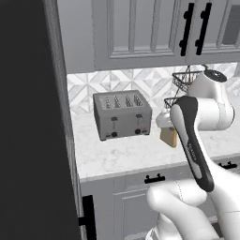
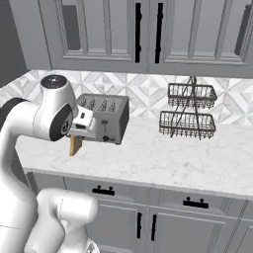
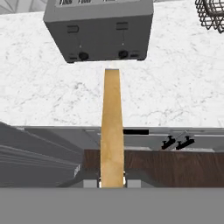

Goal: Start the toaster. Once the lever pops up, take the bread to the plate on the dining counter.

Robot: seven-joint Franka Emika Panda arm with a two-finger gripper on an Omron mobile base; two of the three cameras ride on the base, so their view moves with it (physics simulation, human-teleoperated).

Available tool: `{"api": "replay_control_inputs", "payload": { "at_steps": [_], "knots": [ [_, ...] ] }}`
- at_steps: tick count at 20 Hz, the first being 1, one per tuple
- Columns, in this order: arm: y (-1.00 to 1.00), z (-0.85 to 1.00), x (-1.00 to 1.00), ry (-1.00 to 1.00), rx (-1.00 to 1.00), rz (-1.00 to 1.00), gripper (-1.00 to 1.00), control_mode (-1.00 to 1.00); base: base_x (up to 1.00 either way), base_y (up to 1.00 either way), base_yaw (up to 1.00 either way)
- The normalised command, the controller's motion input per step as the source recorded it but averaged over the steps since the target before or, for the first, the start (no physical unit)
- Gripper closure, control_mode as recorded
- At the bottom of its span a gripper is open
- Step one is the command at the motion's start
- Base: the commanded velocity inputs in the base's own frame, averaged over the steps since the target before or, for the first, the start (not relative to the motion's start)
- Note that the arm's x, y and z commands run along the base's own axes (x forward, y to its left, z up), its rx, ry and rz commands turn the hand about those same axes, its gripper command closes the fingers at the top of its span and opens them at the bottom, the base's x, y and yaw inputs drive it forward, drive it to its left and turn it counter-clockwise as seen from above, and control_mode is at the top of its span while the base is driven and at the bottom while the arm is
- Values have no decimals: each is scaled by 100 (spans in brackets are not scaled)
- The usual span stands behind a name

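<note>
A: Left base view? Pincer?
B: The pincer (image 1: 169, 132) grips the bread (image 1: 168, 136); the toaster (image 1: 122, 114) sits just beyond it.
A: Right base view?
B: The slice hangs edge-down, above the counter (image 2: 163, 158).
A: Hand view?
B: The bread's crust edge runs from the fingertips (image 3: 92, 183) toward the toaster's front.

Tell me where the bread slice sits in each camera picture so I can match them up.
Left base view: the bread hangs right of centre, below the white hand, right of the toaster.
Right base view: the bread is at left, under the hand, just left of the toaster.
Hand view: the bread runs edge-on up the middle from between the finger tips toward the toaster.
Shared landmark: the toaster.
</note>
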Motion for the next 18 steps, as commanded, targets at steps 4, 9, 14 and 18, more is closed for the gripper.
{"api": "replay_control_inputs", "payload": {
  "at_steps": [4,9,14,18],
  "knots": [
    [0,0,0,0,0,0,100,100,-45,-30,-30],
    [0,0,0,0,0,0,100,100,4,-45,-74],
    [0,0,0,0,0,0,100,100,18,-41,-80],
    [0,0,0,0,0,0,100,100,23,-49,-76]
  ]
}}
